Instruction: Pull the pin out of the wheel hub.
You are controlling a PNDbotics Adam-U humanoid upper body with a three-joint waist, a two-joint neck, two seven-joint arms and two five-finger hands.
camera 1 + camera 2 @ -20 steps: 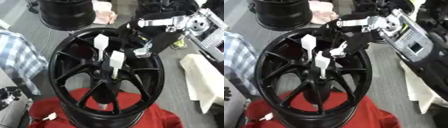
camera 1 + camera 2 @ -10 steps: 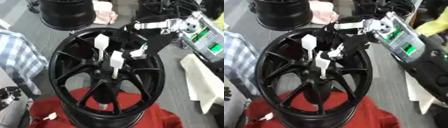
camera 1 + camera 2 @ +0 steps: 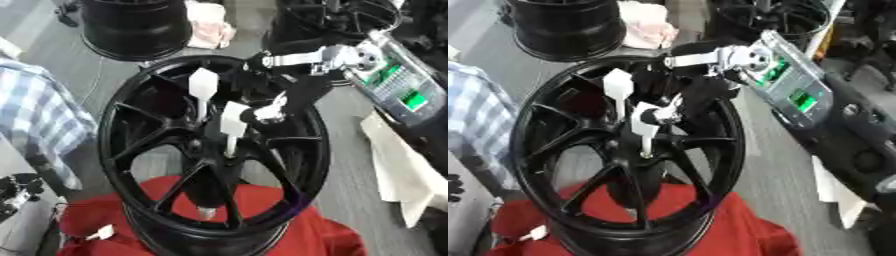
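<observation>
The right hand (image 3: 267, 111) holds its fingers open beside the nearer white pin (image 3: 232, 122) in the wheel hub (image 3: 214, 150); next, grip it and pull straight outward.

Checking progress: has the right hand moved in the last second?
Yes. The right hand has come left and down, closer to the nearer white pin, judged against the wheel rim.
</observation>
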